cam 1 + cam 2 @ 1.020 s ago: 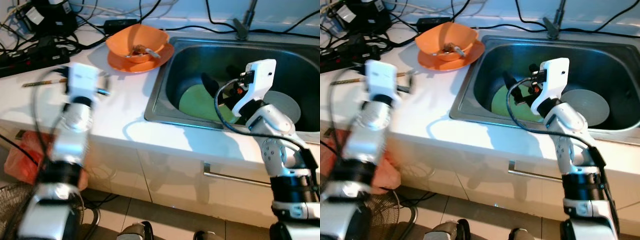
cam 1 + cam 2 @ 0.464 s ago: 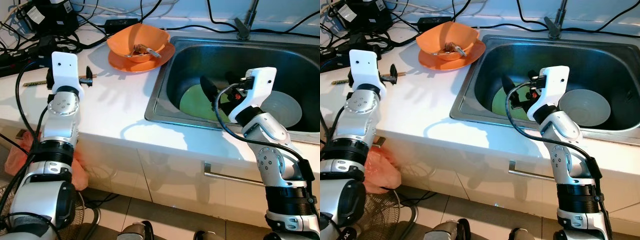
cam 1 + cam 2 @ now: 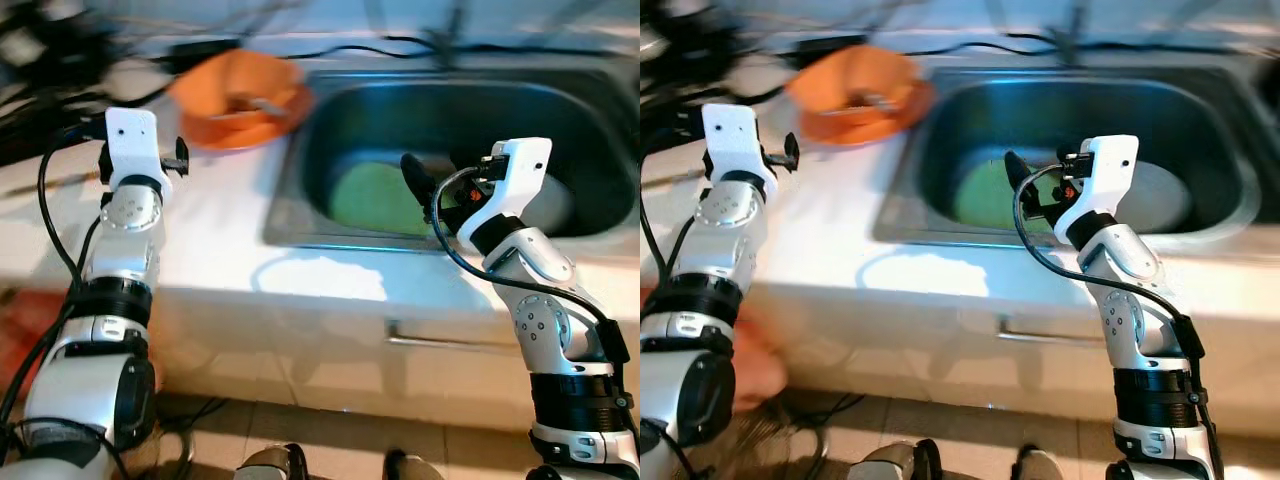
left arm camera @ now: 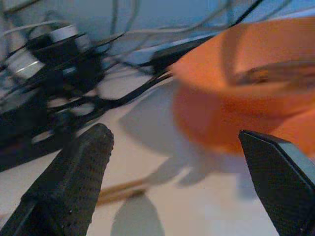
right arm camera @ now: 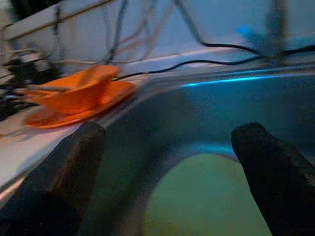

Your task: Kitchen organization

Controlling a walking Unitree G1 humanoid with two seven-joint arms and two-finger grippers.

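Both grippers spread and empty, the right gripper (image 3: 420, 180) above the sink (image 3: 300, 215), its green plate (image 3: 375, 198) and the nearby orange bowl (image 3: 235, 95) apparently unsorted, left gripper (image 4: 179, 162) near that bowl.

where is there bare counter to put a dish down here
The white counter is bare between the orange bowl and its front edge, left of the sink. The back-left corner is crowded with black cables. The sink floor already holds a green plate and a grey one.

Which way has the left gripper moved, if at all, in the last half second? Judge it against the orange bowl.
Yes: the left gripper has closed in on the orange bowl, fingers open toward it.
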